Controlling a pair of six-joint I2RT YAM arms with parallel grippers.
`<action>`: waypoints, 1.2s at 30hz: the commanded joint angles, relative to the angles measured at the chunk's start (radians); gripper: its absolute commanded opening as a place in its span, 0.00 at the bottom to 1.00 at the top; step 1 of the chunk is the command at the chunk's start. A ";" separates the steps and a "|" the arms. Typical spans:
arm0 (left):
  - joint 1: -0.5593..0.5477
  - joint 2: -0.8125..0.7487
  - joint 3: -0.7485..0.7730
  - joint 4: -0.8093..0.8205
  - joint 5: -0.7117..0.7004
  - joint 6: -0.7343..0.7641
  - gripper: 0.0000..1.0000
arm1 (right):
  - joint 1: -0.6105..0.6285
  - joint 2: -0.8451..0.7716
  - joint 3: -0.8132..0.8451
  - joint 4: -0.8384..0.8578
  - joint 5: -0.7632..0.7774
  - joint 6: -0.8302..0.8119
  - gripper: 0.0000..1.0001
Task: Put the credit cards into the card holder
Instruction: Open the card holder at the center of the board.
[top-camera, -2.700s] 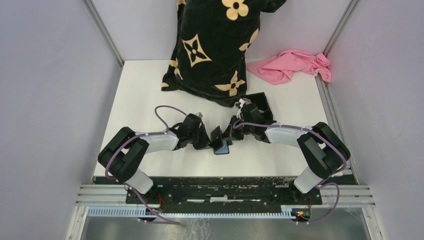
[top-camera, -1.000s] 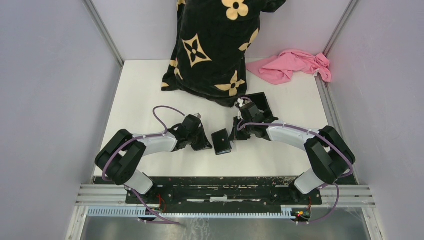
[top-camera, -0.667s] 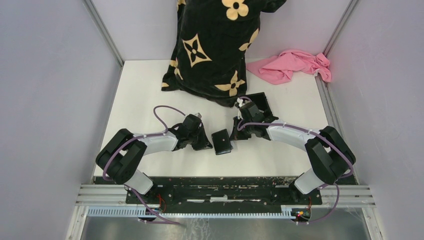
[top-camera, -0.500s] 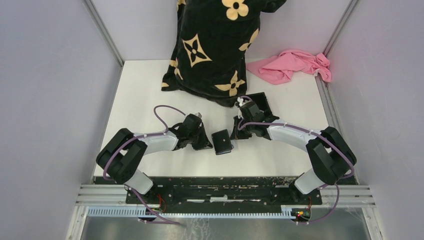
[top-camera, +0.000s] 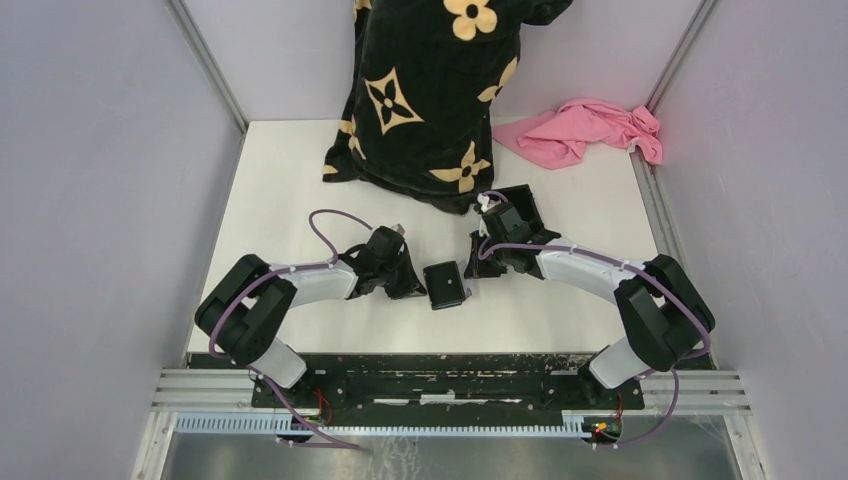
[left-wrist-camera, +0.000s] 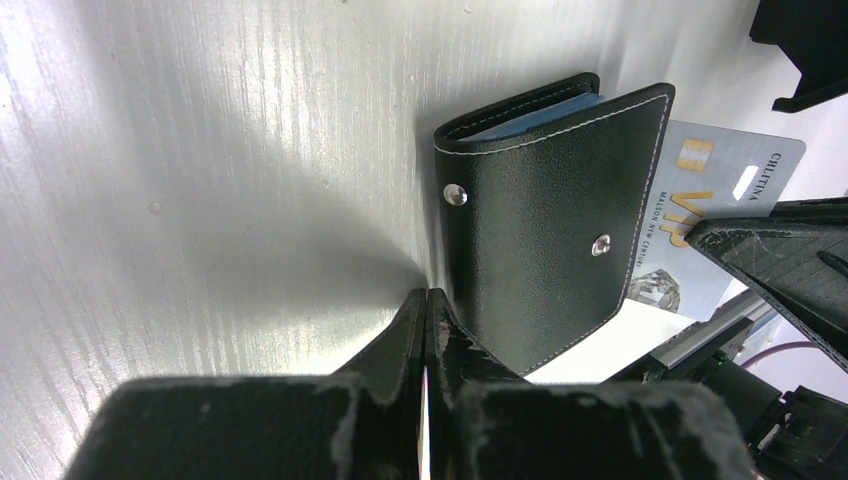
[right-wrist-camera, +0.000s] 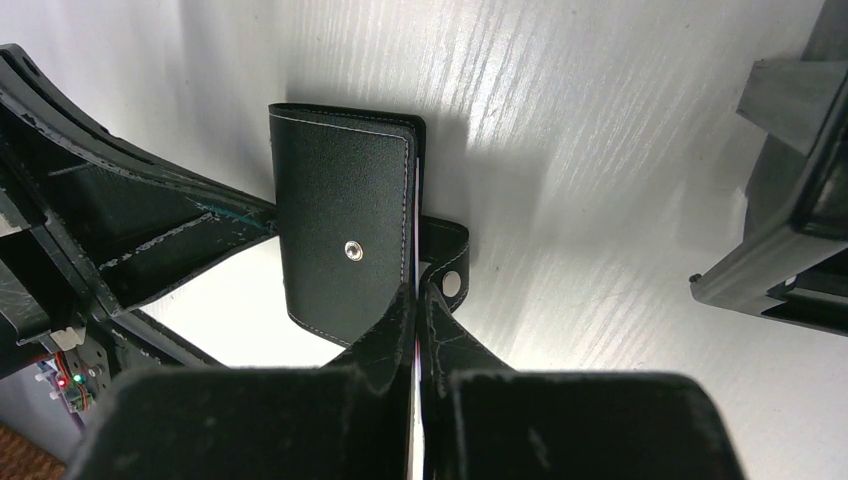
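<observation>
Black card holder (top-camera: 447, 285) btwn both shut jaws

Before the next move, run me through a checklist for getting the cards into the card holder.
1. Blue card inside the card holder: ok, its edge shows between the folded covers.
2. Whitish-grey card fully inside: not ok, much of it shows past the holder's edge.
3. Left fingers empty: ok, shut on nothing, tips at the holder's edge.
4. Right fingers empty: not ok, shut on the whitish-grey card, tips against the holder's other side.
5. Strap snapped: not ok, it seems to lie loose beside the holder with its stud showing.
6. Tray apart from the holder: ok.
</observation>
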 joint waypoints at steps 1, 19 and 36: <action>-0.003 0.073 -0.053 -0.175 -0.106 0.056 0.03 | -0.005 -0.013 0.023 0.037 -0.015 -0.001 0.01; -0.003 0.071 -0.072 -0.164 -0.099 0.052 0.03 | -0.006 -0.005 -0.002 0.068 -0.028 0.028 0.01; -0.002 0.076 -0.082 -0.154 -0.092 0.053 0.03 | -0.006 -0.015 0.002 0.039 0.003 -0.009 0.01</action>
